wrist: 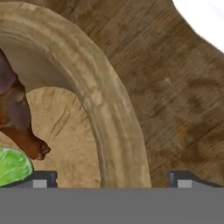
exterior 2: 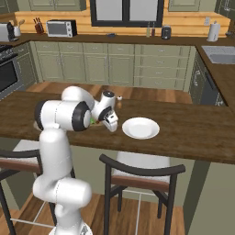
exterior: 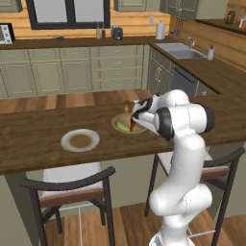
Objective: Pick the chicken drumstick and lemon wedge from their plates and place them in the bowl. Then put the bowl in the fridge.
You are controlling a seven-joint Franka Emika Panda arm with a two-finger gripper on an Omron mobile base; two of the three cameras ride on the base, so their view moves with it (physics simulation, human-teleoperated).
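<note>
A kitchen with green cabinets; no writing can be read on anything. On the dark wooden worktop (exterior: 38,139) the bowl (wrist: 109,113) holds the chicken drumstick (wrist: 17,122) and the lemon wedge (wrist: 13,166). The gripper (wrist: 109,177) hangs low over the rim — jaws wide apart, one on each side of it, gripping nothing. Two plates (exterior: 80,140) (exterior 2: 140,127) lie beside the bowl, one on each side.

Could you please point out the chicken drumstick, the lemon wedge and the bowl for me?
chicken drumstick (wrist: 17,127): hand view, its reddish-brown body.
lemon wedge (wrist: 13,166): hand view, its green flesh.
bowl (wrist: 105,109): hand view, its light rim.
</note>
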